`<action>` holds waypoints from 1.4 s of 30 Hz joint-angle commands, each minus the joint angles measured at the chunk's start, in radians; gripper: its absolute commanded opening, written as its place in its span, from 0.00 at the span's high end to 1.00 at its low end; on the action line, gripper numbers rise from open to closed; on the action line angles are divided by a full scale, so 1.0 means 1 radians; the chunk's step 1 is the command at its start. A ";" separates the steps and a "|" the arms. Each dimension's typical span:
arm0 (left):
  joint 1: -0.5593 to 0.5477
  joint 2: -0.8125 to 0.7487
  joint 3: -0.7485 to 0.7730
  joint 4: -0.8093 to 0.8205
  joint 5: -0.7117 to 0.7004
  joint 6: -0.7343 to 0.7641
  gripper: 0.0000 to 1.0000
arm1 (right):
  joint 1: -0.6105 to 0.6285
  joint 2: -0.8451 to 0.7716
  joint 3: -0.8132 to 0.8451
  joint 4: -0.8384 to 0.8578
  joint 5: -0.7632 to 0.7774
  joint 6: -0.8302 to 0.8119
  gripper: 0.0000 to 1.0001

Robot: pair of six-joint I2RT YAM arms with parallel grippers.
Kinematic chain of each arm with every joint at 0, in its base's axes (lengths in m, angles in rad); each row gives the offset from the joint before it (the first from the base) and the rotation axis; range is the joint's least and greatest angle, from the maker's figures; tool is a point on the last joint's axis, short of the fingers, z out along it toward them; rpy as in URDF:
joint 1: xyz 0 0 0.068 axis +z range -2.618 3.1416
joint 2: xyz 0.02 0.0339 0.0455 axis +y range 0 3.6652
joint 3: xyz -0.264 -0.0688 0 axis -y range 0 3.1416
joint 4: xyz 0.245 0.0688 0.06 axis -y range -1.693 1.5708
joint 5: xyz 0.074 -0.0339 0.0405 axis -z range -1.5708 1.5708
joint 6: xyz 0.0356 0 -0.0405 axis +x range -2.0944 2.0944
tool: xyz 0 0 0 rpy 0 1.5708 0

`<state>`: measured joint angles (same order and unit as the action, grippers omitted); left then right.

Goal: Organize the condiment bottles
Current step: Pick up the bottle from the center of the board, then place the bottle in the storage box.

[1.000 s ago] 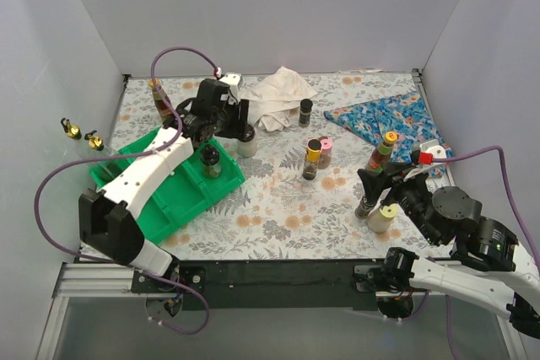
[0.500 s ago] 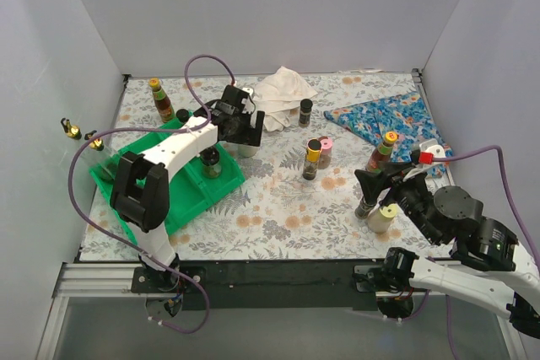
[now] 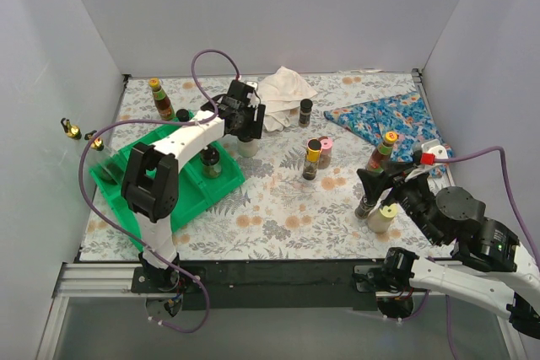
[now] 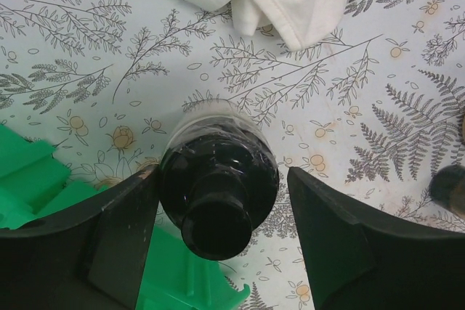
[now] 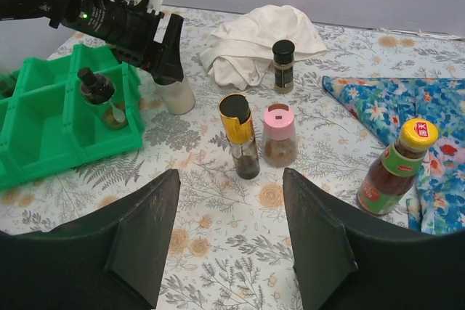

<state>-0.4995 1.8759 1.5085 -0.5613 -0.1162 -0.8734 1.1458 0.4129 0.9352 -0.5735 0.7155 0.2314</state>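
My left gripper (image 3: 245,126) is open and straddles a pale jar with a black cap (image 4: 218,179) that stands on the table just off the green tray's corner; the fingers (image 4: 123,230) flank it closely. A dark bottle (image 3: 210,162) stands in the green tray (image 3: 181,196), and a second black cap (image 3: 182,115) shows behind the arm. My right gripper (image 5: 230,179) is open and empty, facing a gold-capped bottle (image 5: 238,136) and a pink-capped jar (image 5: 279,136). A dark bottle (image 3: 364,204) and a cream bottle (image 3: 381,217) stand beside it.
A white cloth (image 3: 283,94) lies at the back, with a black-capped jar (image 3: 305,112) next to it. A blue floral cloth (image 3: 384,115) lies at back right, with a sauce bottle (image 3: 382,151). Another sauce bottle (image 3: 160,100) stands at back left.
My left gripper has moved down and now sits around the pale jar beside the tray's corner. The right arm has barely moved.
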 commanded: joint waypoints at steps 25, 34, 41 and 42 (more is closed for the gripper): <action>-0.045 -0.519 -0.040 -0.299 0.056 0.010 1.00 | 0.003 -0.019 0.060 0.043 -0.028 0.052 0.34; -0.047 -0.662 -0.267 -0.258 -0.013 0.005 1.00 | 0.005 -0.017 0.073 0.026 -0.051 0.080 0.34; -0.047 -0.741 -0.412 -0.125 -0.132 0.011 1.00 | 0.003 0.003 0.088 0.024 -0.063 0.080 0.34; -0.047 -0.744 -0.422 -0.115 -0.141 0.011 1.00 | 0.005 0.004 0.088 0.024 -0.065 0.079 0.34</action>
<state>-0.5453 1.2118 1.1072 -0.8116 -0.1646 -0.8703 1.1458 0.4023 0.9844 -0.5770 0.6582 0.2977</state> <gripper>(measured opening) 0.587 0.664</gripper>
